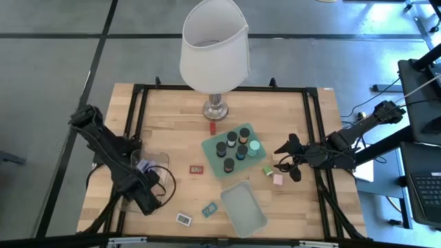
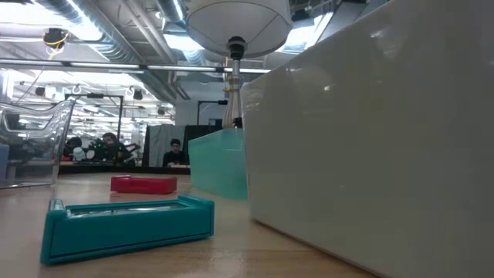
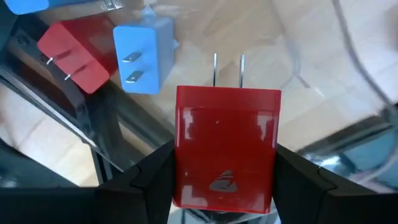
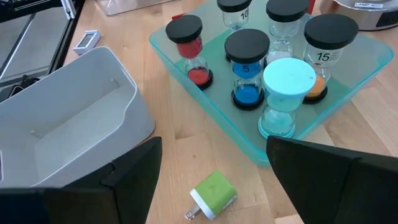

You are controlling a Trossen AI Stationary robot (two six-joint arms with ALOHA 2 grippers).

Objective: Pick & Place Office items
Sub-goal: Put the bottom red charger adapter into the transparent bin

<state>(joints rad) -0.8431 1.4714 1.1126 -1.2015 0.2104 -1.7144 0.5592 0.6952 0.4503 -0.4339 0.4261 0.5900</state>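
My left gripper (image 3: pixel 225 168) is shut on a red plug block (image 3: pixel 227 146) and stands over the clear bin (image 1: pixel 138 176) at the table's left. A second red block (image 3: pixel 71 53) and a blue one (image 3: pixel 143 56) lie in that bin. My right gripper (image 4: pixel 211 168) is open near the table's right side, its fingers well above the table; a green plug block (image 4: pixel 212 194) lies on the wood ahead of and below the fingertips. A pink block (image 1: pixel 278 179) lies next to it. Dark-capped sand timers (image 4: pixel 247 68) stand in a mint tray (image 1: pixel 231 148). My left gripper pinches the red plug block between its two fingers, one on each opposite side face (image 3: pixel 185 155). The block's two metal prongs (image 3: pixel 228 67) stick out past the fingertips, away from the gripper. The block is held over the bin's inside; whether it rests on anything I cannot tell.
A white-shaded lamp (image 1: pixel 215 48) stands at the far middle, with a small red block (image 1: pixel 213 127) near its base. An empty grey-mint tray (image 1: pixel 242 207) sits near the front. Flat red (image 1: pixel 196 168), teal (image 1: pixel 210 209) and white (image 1: pixel 184 218) rectangles lie on the wood.
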